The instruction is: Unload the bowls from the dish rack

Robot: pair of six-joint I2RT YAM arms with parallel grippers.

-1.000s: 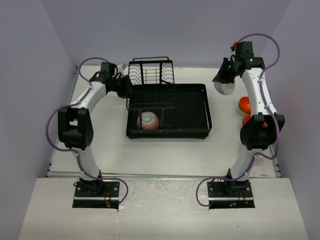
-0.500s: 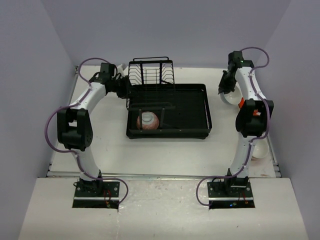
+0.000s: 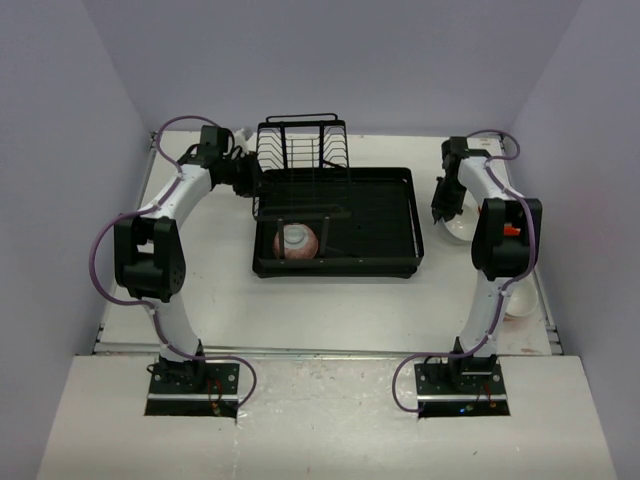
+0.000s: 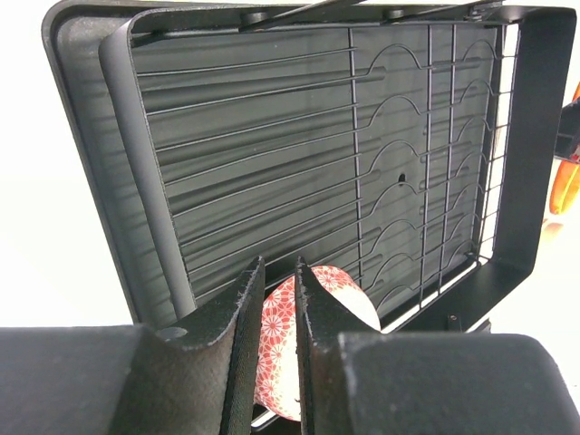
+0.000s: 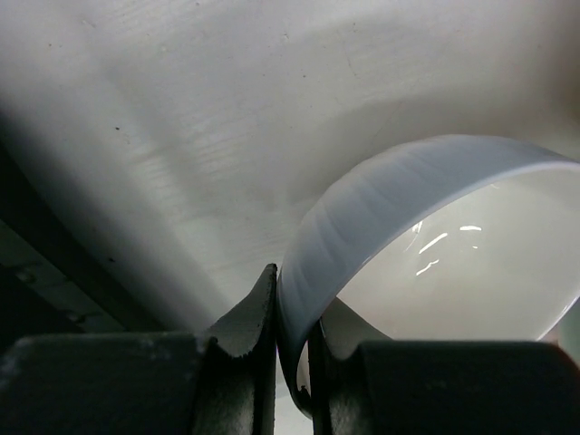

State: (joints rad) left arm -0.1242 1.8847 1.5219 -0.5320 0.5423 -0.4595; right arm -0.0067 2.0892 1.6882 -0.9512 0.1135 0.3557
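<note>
Presently on the table (image 3: 220,290), a flat matte white surface inside pale lilac walls:

Item 1. Dish rack (image 3: 372,212), black and rectangular, a shallow tray with raised walls and rounded corners, at the middle of the table. The floor is ribbed plastic under a thin wire grid with small wavy humps (image 4: 272,163). An upright section of slotted wire (image 3: 300,145) rises at its far left end.

Item 2. Patterned bowl (image 3: 296,240), small and round, with a red-and-white floral print outside and plain white inside. It lies tilted in the near left part of the dish rack and is the only bowl in it (image 4: 337,288).

Item 3. White bowl (image 3: 460,228), glossy and smooth with a thin wall, out of the dish rack and low at the table just beside its right side. Whether it touches the table cannot be told. The right wrist view shows bright glints on its inner curve (image 5: 435,199).

Item 4. Pale bowl (image 3: 520,305), near the right edge of the table, partly hidden behind the right arm.

Item 5. Right gripper (image 3: 440,210), with black textured fingers, pinching the wall of the white bowl, one finger outside and one inside the rim (image 5: 294,299).

Item 6. Left gripper (image 3: 248,182), at the far left corner of the dish rack. Its fingers are narrowly parted with a slim slit between them and nothing in it (image 4: 279,267), and the patterned bowl shows beyond.
</note>
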